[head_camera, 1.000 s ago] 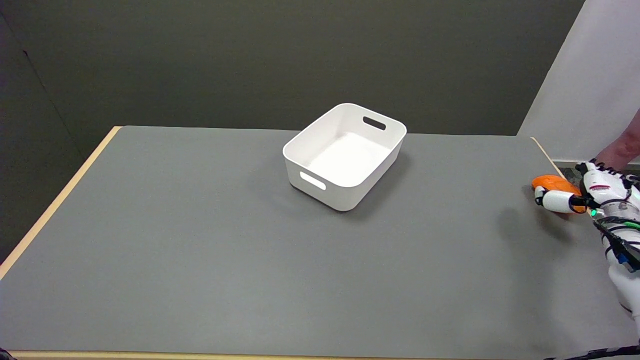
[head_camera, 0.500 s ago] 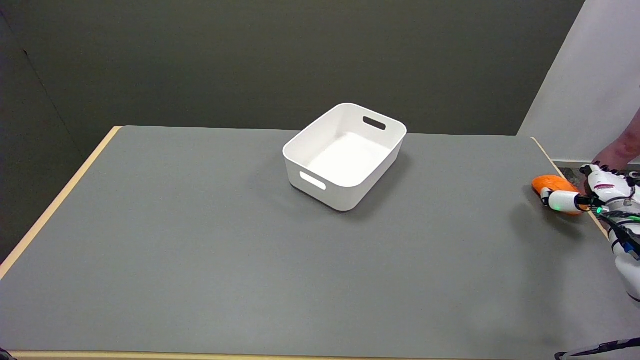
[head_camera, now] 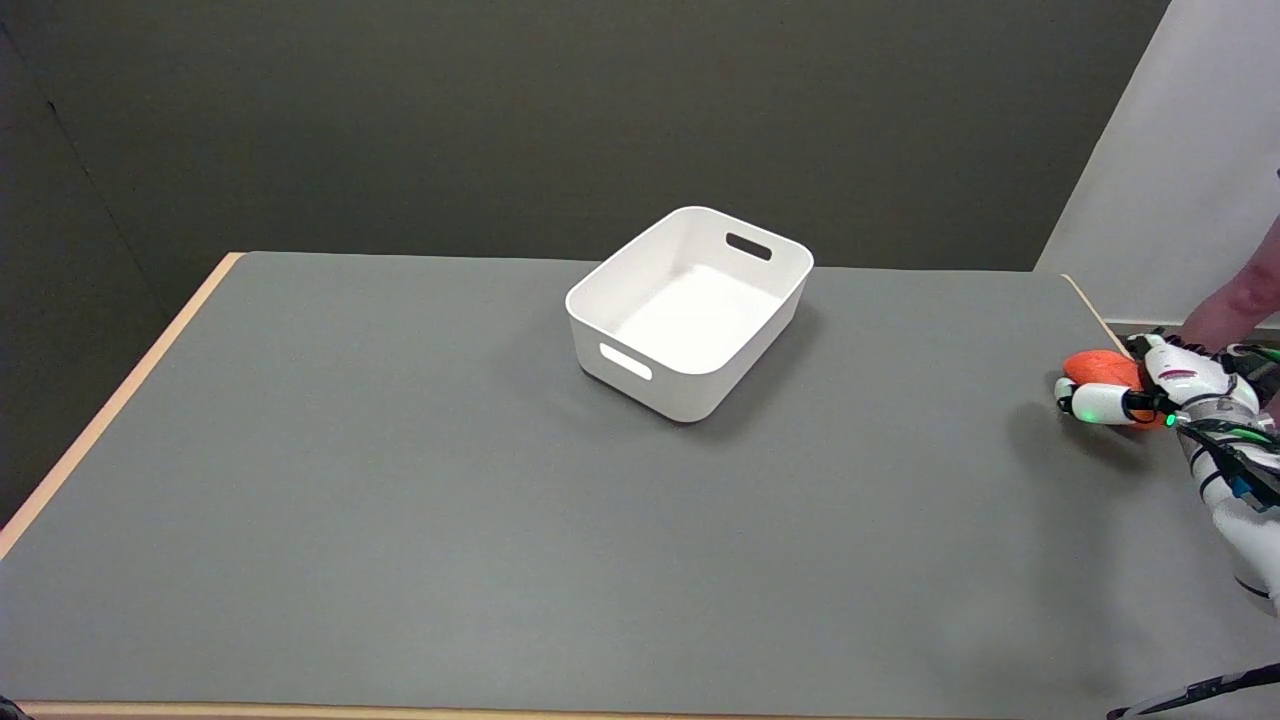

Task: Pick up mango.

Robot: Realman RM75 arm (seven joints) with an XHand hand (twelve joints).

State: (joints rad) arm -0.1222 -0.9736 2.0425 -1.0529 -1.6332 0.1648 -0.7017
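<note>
The mango is a small orange fruit near the table's right edge, partly covered by my right hand. The hand grips it: a white thumb lies across its near side and the other fingers close over its far side and top. Whether the fruit still touches the grey table I cannot tell; a shadow lies just below and left of it. The right arm reaches in from the lower right.
A white bin with handle slots stands empty at the table's middle back. A person's hand hovers just beyond the right table edge, behind my hand. The wooden table rim runs close by.
My right hand has shifted a little to the left and down, closing tighter around the mango, which has moved slightly with it. The bin has stayed put.
</note>
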